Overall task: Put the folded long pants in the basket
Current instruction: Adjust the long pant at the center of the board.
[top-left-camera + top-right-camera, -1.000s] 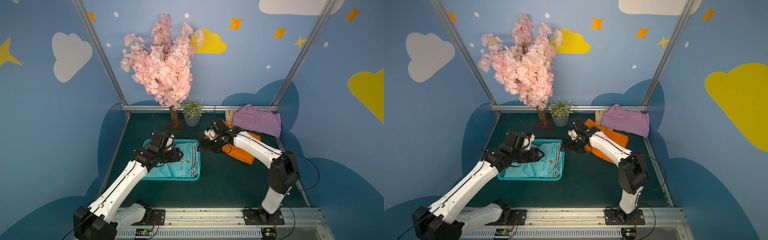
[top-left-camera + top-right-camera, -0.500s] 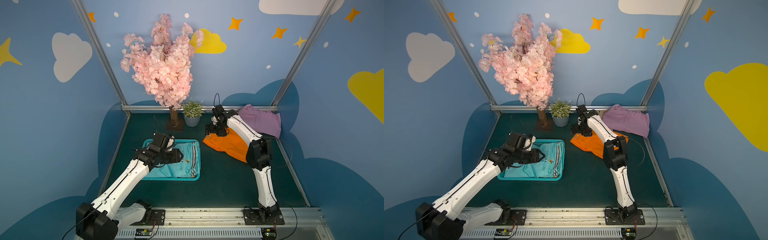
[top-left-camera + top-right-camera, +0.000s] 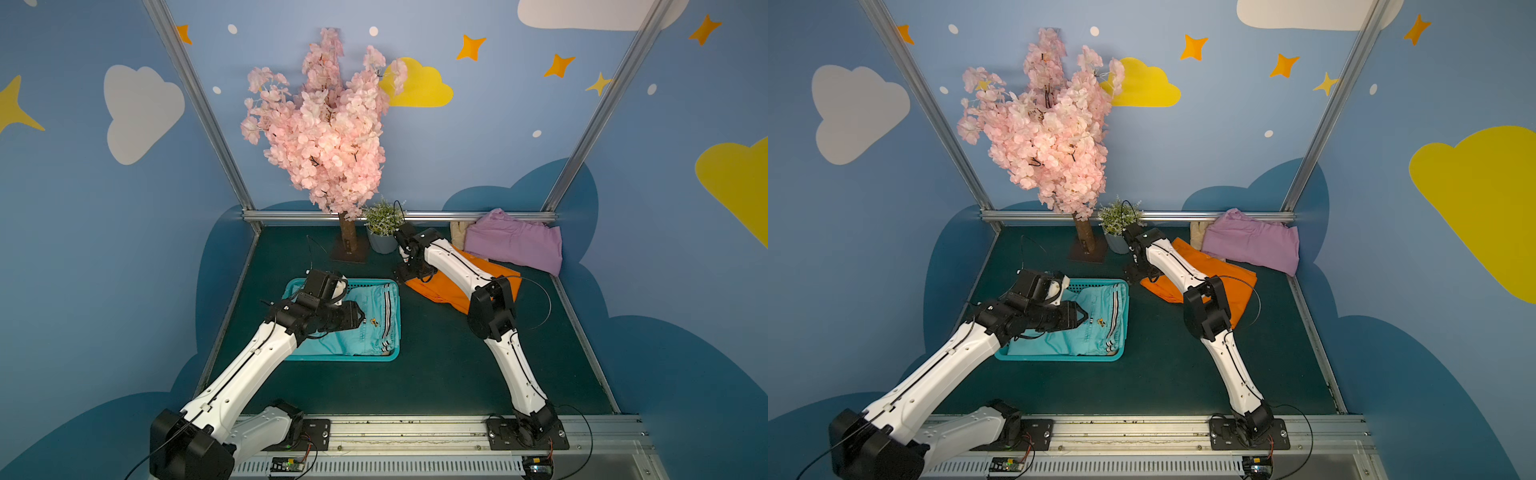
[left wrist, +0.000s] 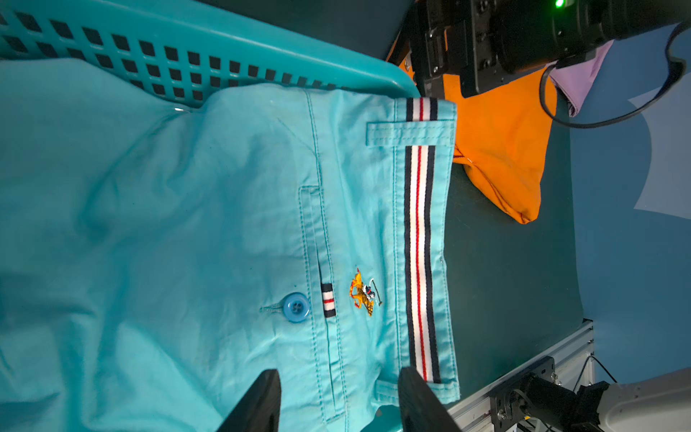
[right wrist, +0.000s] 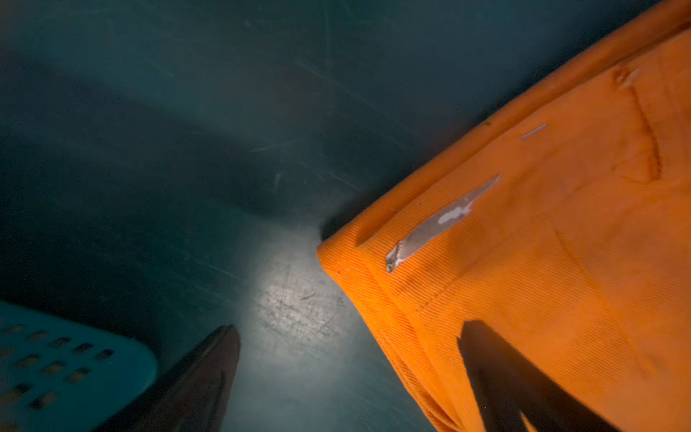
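Teal basket [image 3: 340, 358], light teal pants [image 3: 353, 340] striped navy-white-red, orange pants [image 3: 444, 294], lilac pants [image 3: 515, 245].

Blue walls [image 3: 498, 137] painted with white and yellow clouds [image 3: 141, 112] and orange stars [image 3: 471, 46] enclose a dark green floor [image 3: 436, 365]. Silver metal posts [image 3: 201, 108] rise at both back corners.
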